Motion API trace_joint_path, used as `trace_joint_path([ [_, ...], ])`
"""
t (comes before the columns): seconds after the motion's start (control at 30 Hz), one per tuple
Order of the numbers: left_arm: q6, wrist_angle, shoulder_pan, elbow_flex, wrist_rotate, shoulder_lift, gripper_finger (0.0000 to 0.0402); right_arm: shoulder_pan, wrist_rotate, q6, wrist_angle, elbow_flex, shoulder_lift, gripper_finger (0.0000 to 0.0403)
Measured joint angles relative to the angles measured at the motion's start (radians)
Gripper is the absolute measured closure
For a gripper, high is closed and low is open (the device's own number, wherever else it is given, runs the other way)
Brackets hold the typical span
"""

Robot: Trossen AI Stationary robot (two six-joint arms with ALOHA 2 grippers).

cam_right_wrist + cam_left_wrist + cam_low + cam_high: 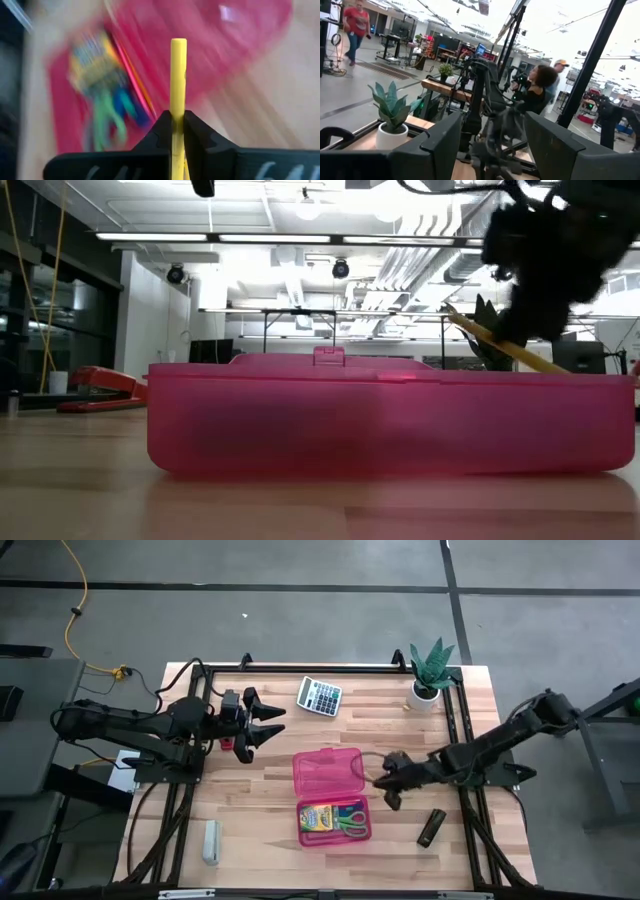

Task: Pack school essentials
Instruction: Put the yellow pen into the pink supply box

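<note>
Right end effector clenched on a yellow pencil, pinched between both fingers with most of its length sticking out ahead. It sits just right of the open pink case, above the counter. In the low view the pencil slants over the case's far right edge.

Case's front half holds the crayon box and green-handled scissors, side by side.

Left end effector released, fingers spread, nothing between them, hovering at counter's left, well apart from the case.

Calculator and potted plant at far edge. White block near the front left, dark oblong item right of case.
</note>
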Motion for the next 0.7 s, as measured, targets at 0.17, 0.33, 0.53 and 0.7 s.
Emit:
trace_joint_path([
  [0.17, -0.001, -0.023, 0.000, 0.000, 0.000, 0.000, 0.0195, -0.120, -0.004, -0.152, 0.296, 0.017, -0.010, 0.0402],
  [0.33, -0.014, -0.031, 0.000, 0.000, 0.000, 0.000, 0.0195, -0.251, -0.073, -0.290, 0.394, 0.119, -0.011, 0.0403],
  [0.53, -0.047, -0.046, 0.001, 0.000, -0.001, 0.000, 0.0195, -0.362, -0.168, -0.425, 0.431, 0.252, -0.011, 0.0403],
  [0.7, -0.061, -0.047, 0.000, 0.000, -0.001, 0.000, 0.0195, -0.391, -0.182, -0.503, 0.501, 0.305, -0.012, 0.0403],
])
